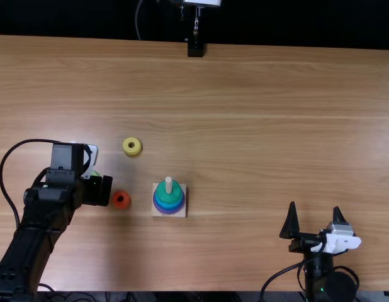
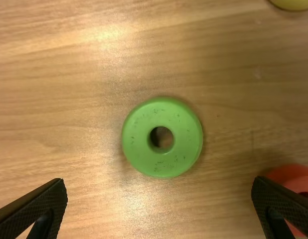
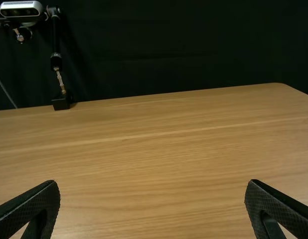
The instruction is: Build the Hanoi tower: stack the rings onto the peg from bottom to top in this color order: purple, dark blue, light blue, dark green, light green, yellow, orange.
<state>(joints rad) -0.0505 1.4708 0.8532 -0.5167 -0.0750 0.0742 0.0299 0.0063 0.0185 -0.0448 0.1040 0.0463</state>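
Note:
My left gripper (image 1: pixel 101 190) is over the light green ring (image 1: pixel 95 173), partly covering it. In the left wrist view, the open left gripper (image 2: pixel 159 183) has the light green ring (image 2: pixel 149 157) lying flat beyond its fingertips, untouched. A square wooden base (image 1: pixel 157 212) holds a peg (image 1: pixel 169 182) with a dark green ring (image 1: pixel 176 192) above blue and purple rings. The orange ring (image 1: pixel 121 200) rests between gripper and base; a yellow ring (image 1: pixel 132 146) sits farther back. My right gripper (image 1: pixel 315 208), at the near right, stands open; the right wrist view also shows the right gripper (image 3: pixel 152 183) holding nothing.
The wooden table (image 1: pixel 257 113) stretches between the two arms and toward the back. At its far edge stands a black mount (image 1: pixel 195 48) with a metal rod. Cables loop beside both arms.

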